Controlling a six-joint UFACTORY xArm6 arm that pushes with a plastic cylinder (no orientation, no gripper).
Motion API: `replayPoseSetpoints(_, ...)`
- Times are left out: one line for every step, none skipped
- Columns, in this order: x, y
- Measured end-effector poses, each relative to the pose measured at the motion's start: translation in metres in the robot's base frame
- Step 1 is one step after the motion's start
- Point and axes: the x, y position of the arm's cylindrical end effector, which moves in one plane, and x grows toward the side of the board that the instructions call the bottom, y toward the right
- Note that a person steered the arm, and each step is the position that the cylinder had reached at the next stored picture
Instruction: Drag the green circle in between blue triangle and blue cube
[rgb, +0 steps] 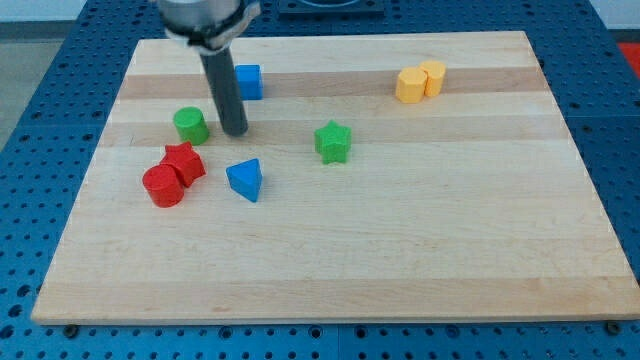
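**benchbot_42:** Fingers? None on this rig, so nothing is released, clenched or grasping anything. It's just a dark rod, and my tip (234, 131) sits on the surface (400, 250).

**pushpal:** OK, walk me across it, left to right.

**benchbot_42:** Red circle (163, 186) and red star (184, 162) huddle at the view's left. Just above them is the green circle (191, 125), and my tip is right beside it on its right side; can't tell if they touch. Then the blue triangle (245, 180) below and the blue cube (247, 81) above, part hidden by the rod. Green star (333, 142) and two yellow blocks (419, 82) are further right.

**pushpal:** So which step?

**benchbot_42:** Looks like lining up. The circle is left of the gap, not in it. Problem is I'm on the wrong side, so I'd guess the tip has to swing round to the circle's left and shove it rightward, stopping between the two blues.
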Motion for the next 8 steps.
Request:
replayPoseSetpoints(-0.021, -0.022)
replayPoseSetpoints(-0.016, -0.07)
replayPoseSetpoints(0.002, -0.128)
replayPoseSetpoints(0.032, -0.13)
replayPoseSetpoints(0.033, -0.073)
replayPoseSetpoints(0.025, -0.043)
replayPoseSetpoints(0.025, -0.006)
replayPoseSetpoints(0.023, -0.002)
